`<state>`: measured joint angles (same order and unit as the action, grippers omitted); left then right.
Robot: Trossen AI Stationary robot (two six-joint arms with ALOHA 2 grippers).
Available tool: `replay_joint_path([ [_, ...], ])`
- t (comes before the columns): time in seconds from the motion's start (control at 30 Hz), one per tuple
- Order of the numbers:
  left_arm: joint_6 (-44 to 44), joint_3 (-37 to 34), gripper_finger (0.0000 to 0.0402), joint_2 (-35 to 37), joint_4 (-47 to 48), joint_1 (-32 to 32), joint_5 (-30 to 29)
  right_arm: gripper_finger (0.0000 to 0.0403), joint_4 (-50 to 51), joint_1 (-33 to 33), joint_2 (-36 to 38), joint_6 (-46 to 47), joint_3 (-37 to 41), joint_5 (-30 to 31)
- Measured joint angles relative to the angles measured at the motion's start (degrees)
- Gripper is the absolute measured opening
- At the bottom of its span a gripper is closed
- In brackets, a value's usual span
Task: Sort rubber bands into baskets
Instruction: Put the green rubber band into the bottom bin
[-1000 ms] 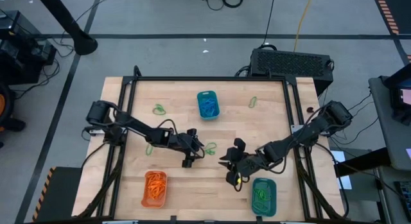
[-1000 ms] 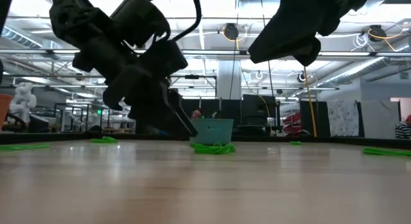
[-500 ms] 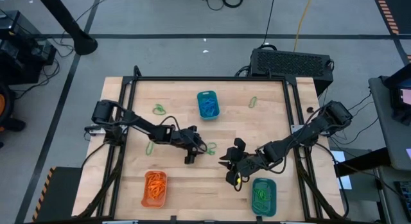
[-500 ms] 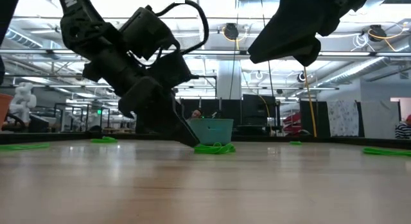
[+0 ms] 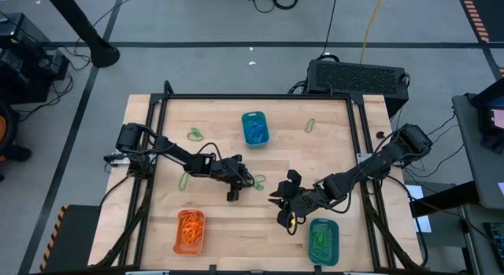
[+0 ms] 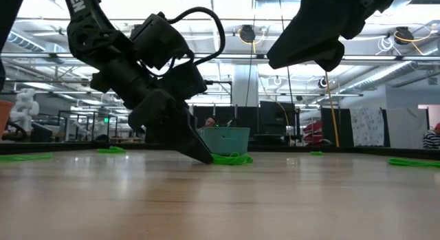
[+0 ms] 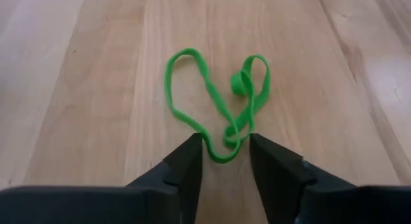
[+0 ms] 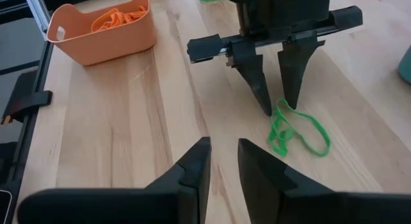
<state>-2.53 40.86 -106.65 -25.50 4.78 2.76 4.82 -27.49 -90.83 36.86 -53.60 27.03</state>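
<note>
A green rubber band lies twisted and flat on the wooden table, near its middle. My left gripper slants down at it, open, with the band's near loop end between its fingertips; the low view shows the tips down at the table beside the band. My right gripper hangs above the table to the band's right, its fingers a narrow gap apart with nothing between them. The orange basket holds orange bands, the far teal basket blue ones, and the near teal basket green ones. My left gripper's fingers straddle the band's near loop end, coming slanting down from the table's left. One strand runs up against the inner edge of one finger; whether the fingers touch the band I cannot tell. The band lies slack on the table.
Loose green bands lie at the far left, the far right and under the left arm. A black frame rims the table. In the right wrist view the orange basket stands beyond the band.
My left gripper has sunk and edged toward the green band. Its fingertips, which hung short of the band, are now down at the table at the band's end. The band has kept its place.
</note>
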Motion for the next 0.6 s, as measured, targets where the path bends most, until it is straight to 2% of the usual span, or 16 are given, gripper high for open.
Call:
replay_joint_path([
  [0.33, 0.00, 0.86, 0.0104, 0.37, 1.39, 0.02, 2.29, 0.0070, -0.02, 0.00, 0.00, 0.00, 0.00, -0.07],
  [0.6, 2.84, 1.36, 0.0011, 7.21, 8.64, 0.14, 3.24, 0.0070, 0.04, 0.00, 0.00, 0.00, 0.00, -0.09],
])
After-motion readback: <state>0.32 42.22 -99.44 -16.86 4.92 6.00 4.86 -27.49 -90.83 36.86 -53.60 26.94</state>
